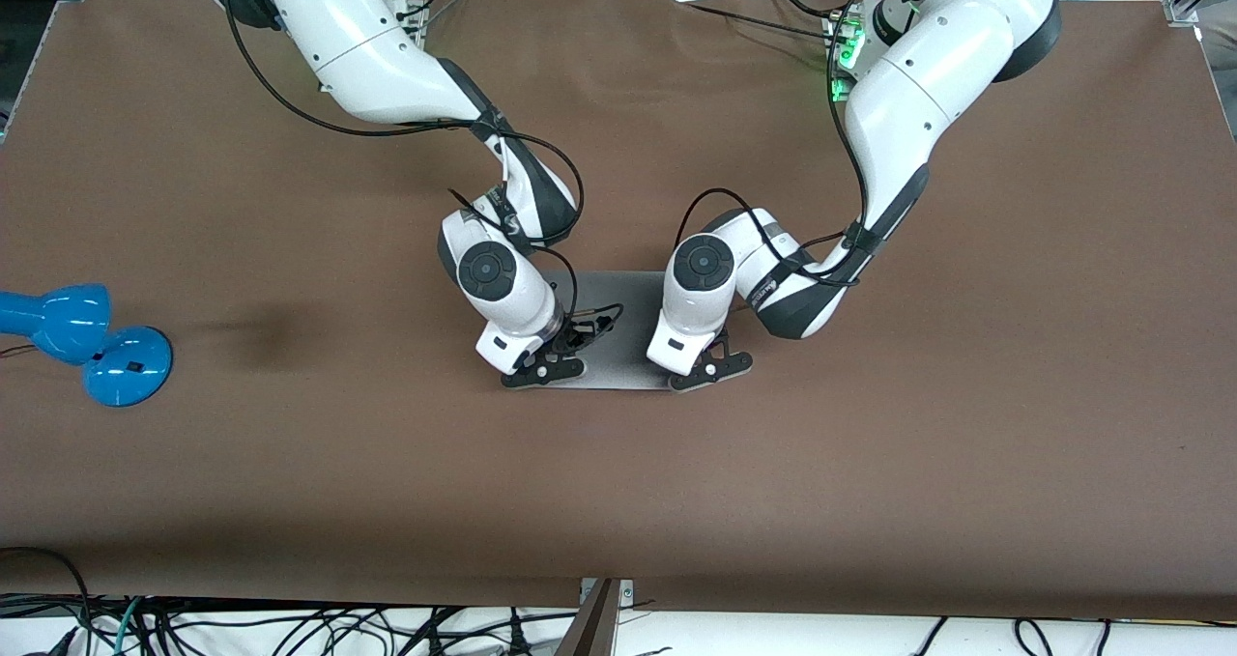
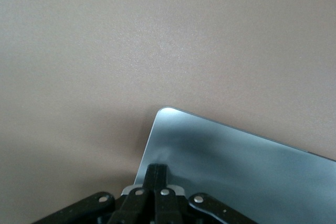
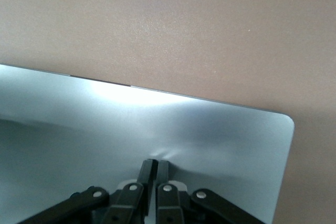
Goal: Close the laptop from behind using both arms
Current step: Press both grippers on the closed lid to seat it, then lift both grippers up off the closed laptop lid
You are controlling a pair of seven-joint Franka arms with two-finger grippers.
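Both claws were pressed fingertip-down on the laptop point(image 1: 618, 332), whose silver lid lay flat on the brown desk point(image 1: 870, 463). The right claw point(image 1: 543, 370) sat clenched near one front corner of the lid, the left claw point(image 1: 712, 370) clenched near the other. The closing step looked finished; next, each arm probably needed only to lift straight off.

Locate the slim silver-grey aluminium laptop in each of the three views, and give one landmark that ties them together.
Front view: the slim silver-grey aluminium laptop lies lid-up at the table's middle, partly covered by both grippers.
Left wrist view: its grey lid fills the lower part, one rounded corner showing.
Right wrist view: its lid spans the lower half, with another rounded corner.
Shared landmark: the lid's front edge against the brown table.
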